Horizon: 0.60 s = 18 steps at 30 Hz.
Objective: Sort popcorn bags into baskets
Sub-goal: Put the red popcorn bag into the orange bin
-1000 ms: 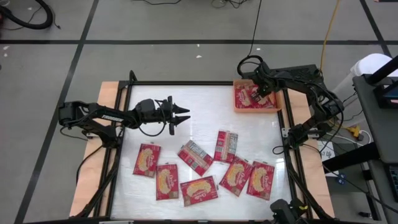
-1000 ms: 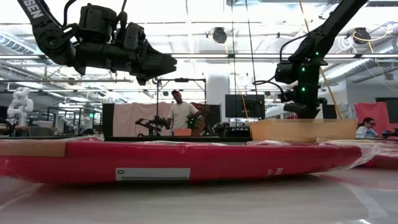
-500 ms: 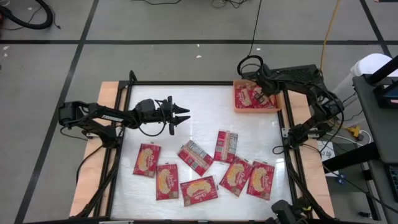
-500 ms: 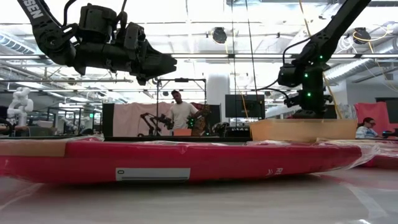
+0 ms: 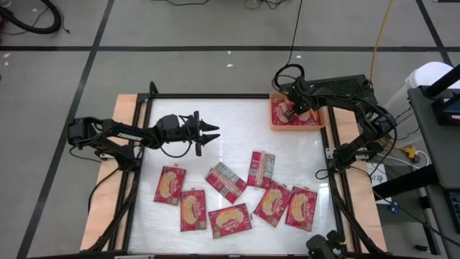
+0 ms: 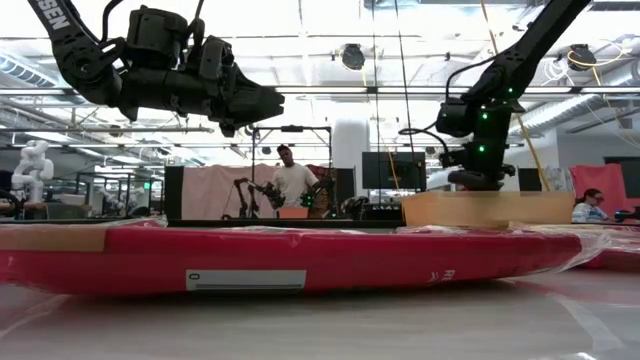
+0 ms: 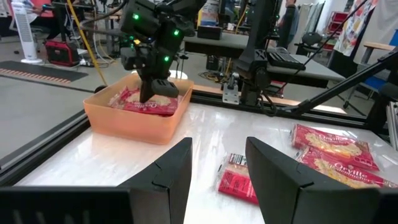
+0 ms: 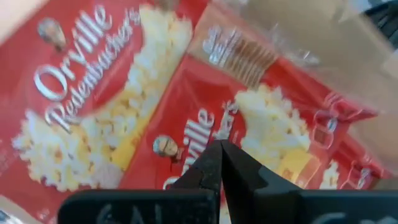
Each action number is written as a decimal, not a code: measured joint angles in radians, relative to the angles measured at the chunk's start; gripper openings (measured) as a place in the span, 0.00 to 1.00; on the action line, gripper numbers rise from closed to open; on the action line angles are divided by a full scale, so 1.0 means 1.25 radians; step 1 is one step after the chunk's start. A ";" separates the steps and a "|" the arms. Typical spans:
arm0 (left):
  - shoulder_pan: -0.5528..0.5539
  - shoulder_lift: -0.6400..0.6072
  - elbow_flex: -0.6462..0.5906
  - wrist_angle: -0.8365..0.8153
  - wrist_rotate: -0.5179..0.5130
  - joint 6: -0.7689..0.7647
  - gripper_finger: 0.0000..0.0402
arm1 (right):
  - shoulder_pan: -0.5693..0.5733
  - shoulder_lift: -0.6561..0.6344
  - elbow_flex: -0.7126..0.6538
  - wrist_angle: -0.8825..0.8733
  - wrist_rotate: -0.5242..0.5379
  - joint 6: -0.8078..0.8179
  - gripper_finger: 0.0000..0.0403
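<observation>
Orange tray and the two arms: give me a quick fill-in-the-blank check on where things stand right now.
1. The right gripper is over the orange tray with its jaws ____.
2. The left gripper hangs above the table with its jaws ____ and nothing between them.
3. The number of popcorn bags lying on the table outside the tray is ____.

Missing words: shut; open; seven

Right gripper is pinched closed, pointed down; left gripper is held level, fingers parted.
</observation>
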 joint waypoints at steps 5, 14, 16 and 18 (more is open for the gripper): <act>0.000 0.000 0.000 0.000 0.000 0.000 0.38 | 0.000 0.033 0.001 -0.022 0.049 0.000 0.00; 0.000 0.000 0.000 0.000 0.000 -0.001 0.38 | 0.000 0.027 0.000 -0.041 0.112 -0.008 0.00; 0.000 0.000 0.000 0.000 0.000 -0.001 0.38 | -0.001 0.024 0.000 -0.055 0.133 -0.004 0.00; 0.000 0.000 0.000 0.000 0.000 -0.001 0.38 | -0.001 0.024 0.000 -0.079 0.173 0.001 0.00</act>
